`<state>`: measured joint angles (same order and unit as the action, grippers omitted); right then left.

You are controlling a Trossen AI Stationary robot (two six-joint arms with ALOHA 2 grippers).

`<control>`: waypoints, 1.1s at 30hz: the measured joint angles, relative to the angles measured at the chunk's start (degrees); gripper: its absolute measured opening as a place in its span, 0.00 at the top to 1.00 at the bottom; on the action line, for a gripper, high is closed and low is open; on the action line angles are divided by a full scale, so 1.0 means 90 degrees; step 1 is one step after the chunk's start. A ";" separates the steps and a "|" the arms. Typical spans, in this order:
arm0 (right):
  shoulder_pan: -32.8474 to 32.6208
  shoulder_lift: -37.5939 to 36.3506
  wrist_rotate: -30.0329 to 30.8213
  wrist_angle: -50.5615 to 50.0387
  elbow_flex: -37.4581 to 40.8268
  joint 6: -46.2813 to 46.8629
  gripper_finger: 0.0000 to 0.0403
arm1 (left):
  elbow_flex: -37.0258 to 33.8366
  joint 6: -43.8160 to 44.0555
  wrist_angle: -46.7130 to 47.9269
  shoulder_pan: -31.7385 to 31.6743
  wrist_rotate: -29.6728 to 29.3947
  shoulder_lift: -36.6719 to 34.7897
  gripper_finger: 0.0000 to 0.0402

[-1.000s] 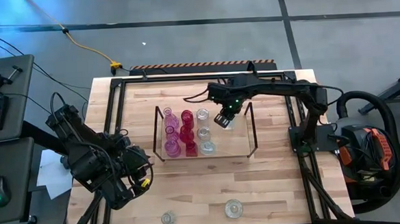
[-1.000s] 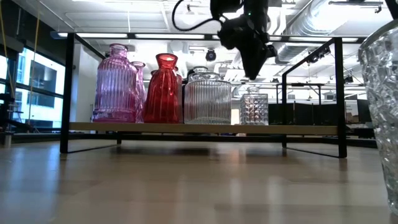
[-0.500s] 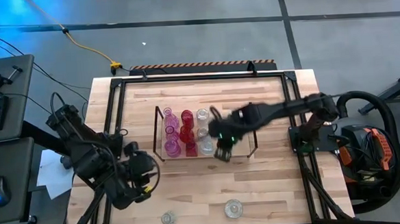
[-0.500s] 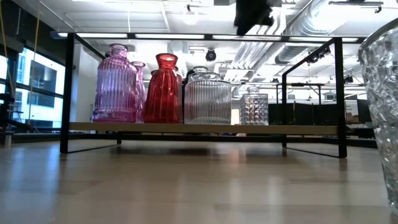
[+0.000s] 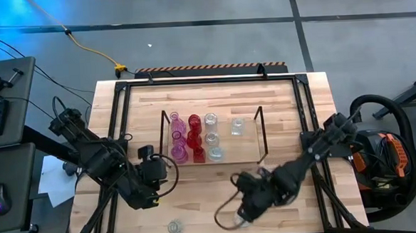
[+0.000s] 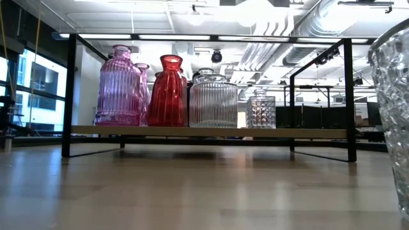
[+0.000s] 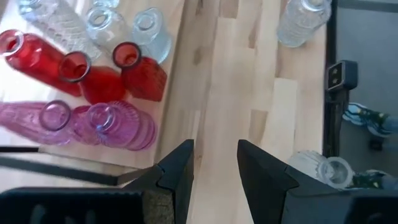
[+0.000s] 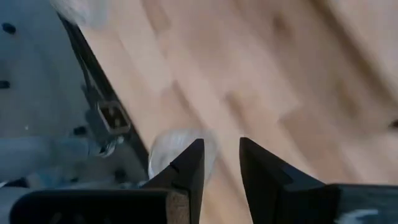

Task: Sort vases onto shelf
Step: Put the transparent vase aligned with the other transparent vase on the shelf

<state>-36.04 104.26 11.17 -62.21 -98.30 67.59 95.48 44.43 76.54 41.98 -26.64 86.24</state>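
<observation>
High view: right claw [image 5: 240, 213] low at the worktop's [image 5: 285, 98] six o'clock edge; left claw [image 5: 152, 178] waits at eight o'clock. Low view: pink [image 6: 117, 86], red [image 6: 168, 91] and clear vases [image 6: 213, 101] stand on the shelf [image 6: 204, 131]. Wrist views: both claws released, the right one above a clear vase [image 8: 168, 148].

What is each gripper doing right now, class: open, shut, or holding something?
Left gripper: jaws open, holding nothing.
Right gripper: jaws open, holding nothing.

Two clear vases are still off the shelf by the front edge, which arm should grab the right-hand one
Right. Its open gripper is already over the front edge by that vase, which shows just past its fingers. The left gripper sits nearer the other vase.
</observation>
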 joint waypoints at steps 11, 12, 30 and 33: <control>-0.0333 0.0862 -0.1150 0.0889 0.0002 0.0633 0.71 | 0.0000 -0.0632 -0.0354 -0.0044 0.0069 -0.0002 0.71; -0.0318 0.0913 -0.1203 0.0899 0.0002 0.0652 0.69 | 0.0000 -0.0632 -0.0356 -0.0044 0.0070 -0.0001 0.71; -0.0280 0.1467 -0.1463 0.0579 0.0002 0.0598 0.62 | 0.0000 -0.0737 -0.0348 -0.0032 0.0139 -0.0002 0.71; -0.0244 0.1484 -0.1481 0.0535 -0.0003 0.0443 0.66 | 0.0000 -0.0747 -0.0348 -0.0032 0.0139 -0.0002 0.71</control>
<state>-38.24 117.62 -2.16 -57.39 -98.33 71.57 95.48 37.70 73.41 41.69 -25.39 86.21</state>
